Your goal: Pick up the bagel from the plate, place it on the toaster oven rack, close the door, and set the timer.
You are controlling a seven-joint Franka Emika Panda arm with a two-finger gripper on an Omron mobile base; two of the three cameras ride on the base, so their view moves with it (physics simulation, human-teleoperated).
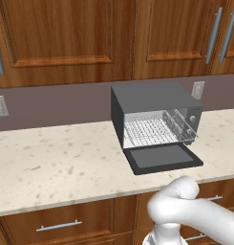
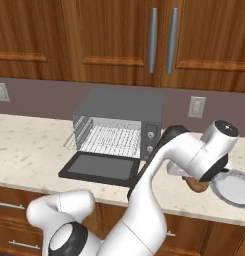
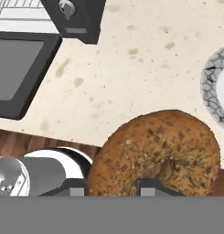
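Observation:
The brown seeded bagel [image 3: 163, 151] sits between my gripper's [image 3: 115, 187] two fingertips, lifted above the counter's front edge. From the right base view, the bagel [image 2: 198, 186] hangs under my gripper [image 2: 196, 180], just left of the plate [image 2: 236, 189]. The dark grey toaster oven [image 1: 154, 98] stands open to the left. Its door [image 1: 164, 158] lies flat on the counter and its silver wire rack [image 1: 147, 130] is bare. The oven [image 2: 121, 102], rack [image 2: 109, 137] and door [image 2: 96, 167] also show from the right. The gripper is shut on the bagel.
The grey patterned plate [image 3: 214, 87] lies right of the bagel on the speckled counter [image 3: 131, 77]. The oven's knob panel [image 2: 151, 137] faces front right. Wooden cabinets hang above, and wall outlets [image 2: 196, 106] sit on the backsplash.

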